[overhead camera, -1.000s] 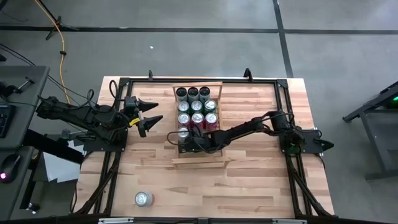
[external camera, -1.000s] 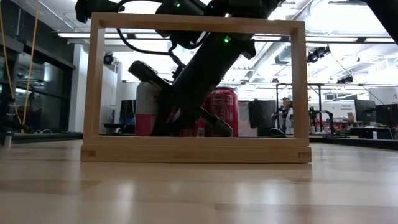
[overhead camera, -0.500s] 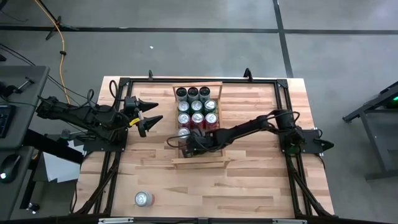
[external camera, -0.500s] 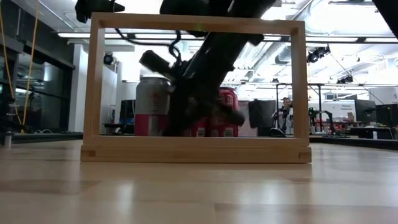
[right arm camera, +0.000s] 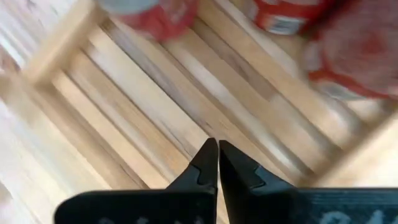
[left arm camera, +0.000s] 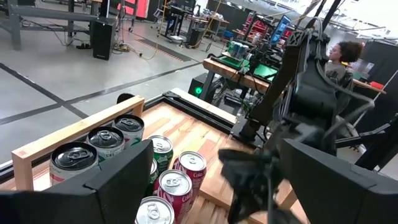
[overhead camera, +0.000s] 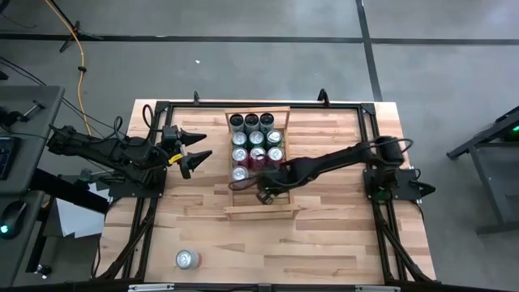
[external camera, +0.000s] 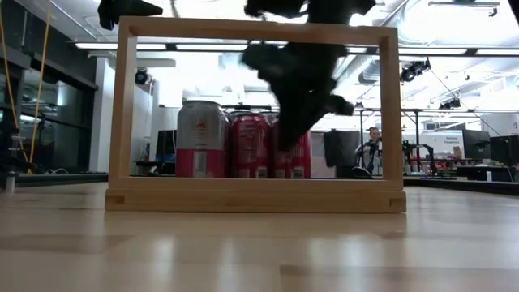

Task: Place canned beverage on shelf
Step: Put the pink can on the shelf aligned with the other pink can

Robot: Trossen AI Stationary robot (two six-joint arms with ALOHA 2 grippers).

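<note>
The shelf [overhead camera: 258, 170] lies directly beneath the right gripper [overhead camera: 261, 193], which hangs over its bare near slats with fingers pressed together and nothing held. Ten cans stand upright in rows on the far side of that gripper, the pink-and-silver can [overhead camera: 238, 173] nearest. One loose can [overhead camera: 188, 259] remains on the table [overhead camera: 324, 235], upright, so its long axis is vertical, well apart from both arms toward the near left corner. The left gripper [overhead camera: 195, 151] waits beside the shelf, fingers spread wide and empty, and is judged slightly farther from that can.
</note>
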